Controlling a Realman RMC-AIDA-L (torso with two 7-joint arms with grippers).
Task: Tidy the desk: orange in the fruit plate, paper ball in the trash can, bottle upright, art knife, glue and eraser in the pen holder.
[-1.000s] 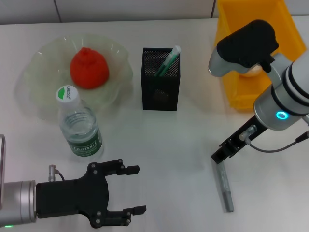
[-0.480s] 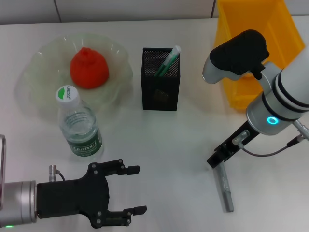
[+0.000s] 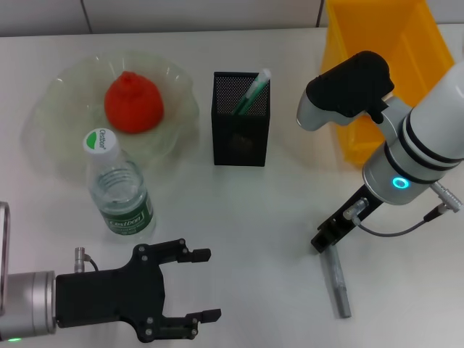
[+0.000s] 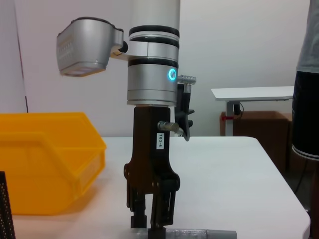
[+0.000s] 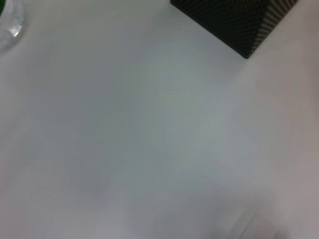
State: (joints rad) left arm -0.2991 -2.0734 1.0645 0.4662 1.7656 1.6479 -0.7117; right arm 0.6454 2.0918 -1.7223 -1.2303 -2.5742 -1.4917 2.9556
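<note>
The orange [image 3: 133, 101] lies in the pale-green fruit plate [image 3: 51, 98] at the far left. In front of the plate the bottle [image 3: 117, 194] stands upright. The black mesh pen holder [image 3: 241, 129] holds a green-and-white stick [image 3: 254, 87]. A grey art knife [image 3: 337, 281] lies flat on the table at the near right. My right gripper [image 3: 324, 241] points down at the knife's far end, also seen from the left wrist as right gripper [image 4: 150, 221] above the knife [image 4: 189, 233]. My left gripper [image 3: 197, 284] rests open at the near left. The paper ball and eraser are hidden.
The yellow trash can [image 3: 417, 43] stands at the far right, partly behind my right arm, and shows as the yellow bin [image 4: 45, 164] in the left wrist view. The right wrist view shows bare white table and a corner of the pen holder [image 5: 234, 20].
My right arm has shifted a little left and lower, bringing its gripper closer over the knife's far end. The knife, bottle and left arm have not moved.
</note>
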